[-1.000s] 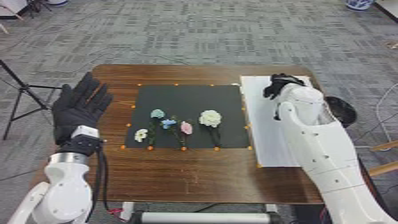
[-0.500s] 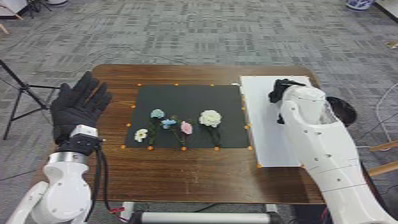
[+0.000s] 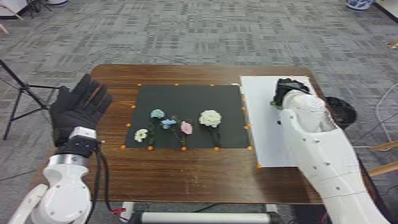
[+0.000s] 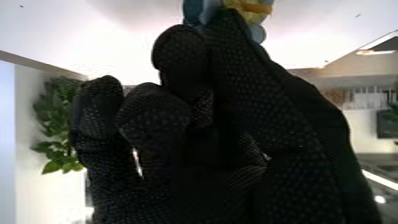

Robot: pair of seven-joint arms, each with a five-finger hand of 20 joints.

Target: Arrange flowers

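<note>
My right hand (image 3: 290, 86), black meshed fabric, pinched on 1 soft-petalled blue-and-yellow flower (image 4: 254, 15), over a flat white rectangular sheet (image 3: 269, 142)

The right hand (image 3: 289, 87), in a black mesh-textured fabric glove, spans the middle of the frame, its fingers bent in close together. A flower with blue-grey petals and a yellow-orange part (image 4: 254, 10) is pinched at the fingertips (image 4: 233, 32), cut by the frame's edge. Behind are a brightly lit white surface (image 4: 98, 35) and a leafy green plant (image 4: 60, 120).
</note>
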